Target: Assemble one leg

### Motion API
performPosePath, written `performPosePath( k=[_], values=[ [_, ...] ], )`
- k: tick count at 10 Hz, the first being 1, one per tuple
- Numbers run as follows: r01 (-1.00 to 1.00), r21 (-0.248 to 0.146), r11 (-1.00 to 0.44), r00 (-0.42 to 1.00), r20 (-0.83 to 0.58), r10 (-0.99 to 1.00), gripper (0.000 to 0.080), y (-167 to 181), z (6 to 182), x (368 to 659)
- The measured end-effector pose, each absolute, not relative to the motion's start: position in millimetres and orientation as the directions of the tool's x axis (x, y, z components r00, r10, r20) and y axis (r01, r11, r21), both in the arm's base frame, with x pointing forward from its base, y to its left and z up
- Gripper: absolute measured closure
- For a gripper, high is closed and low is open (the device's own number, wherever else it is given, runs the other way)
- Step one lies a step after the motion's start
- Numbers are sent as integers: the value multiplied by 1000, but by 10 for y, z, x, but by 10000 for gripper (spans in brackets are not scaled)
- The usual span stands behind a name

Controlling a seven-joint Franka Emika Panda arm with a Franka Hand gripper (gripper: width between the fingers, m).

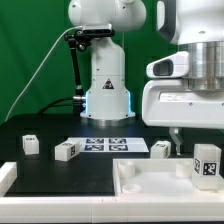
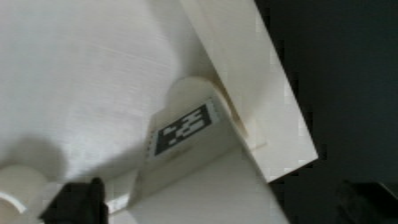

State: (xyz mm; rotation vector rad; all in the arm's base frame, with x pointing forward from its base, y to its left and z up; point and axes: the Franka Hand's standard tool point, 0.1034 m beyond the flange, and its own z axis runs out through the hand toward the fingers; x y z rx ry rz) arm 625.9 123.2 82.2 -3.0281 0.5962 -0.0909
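the leg is probably light, rigid plastic with smooth faces, so expect it to slip if you pinch it off-centre. take hold across 2 opposite tagged faces, near mid-length. in the exterior view it sits at 3 o'clock from the marker board, just beside the far rim of the large board. the arm points straight down, with the gripper hanging near the leg at its 1 o'clock. the jaws are spread.

The place is a robotics lab. A white robot arm stands on a black table before a green backdrop. The marker board with its printed tags lies flat on the table.
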Motion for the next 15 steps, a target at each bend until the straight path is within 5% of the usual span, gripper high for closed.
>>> performPosePath(
  k=[3, 6, 8, 9, 10, 12, 15],
  values=[
    [-91, -13, -996, 994, 66, -92, 151, 1247, 786, 6220],
    [-10, -8, -1000, 998, 70, -11, 151, 1224, 779, 6221],
    [-10, -8, -1000, 998, 70, -11, 388, 1222, 779, 6221],
    [-10, -8, -1000, 998, 70, -11, 388, 1222, 779, 6221],
    [-14, -8, -1000, 997, 70, -15, 510, 1221, 779, 6222],
    [-68, -13, -998, 995, 69, -68, 510, 1215, 780, 6223],
    [-427, -50, -903, 901, 62, -429, 510, 1202, 768, 6220]
  ],
)
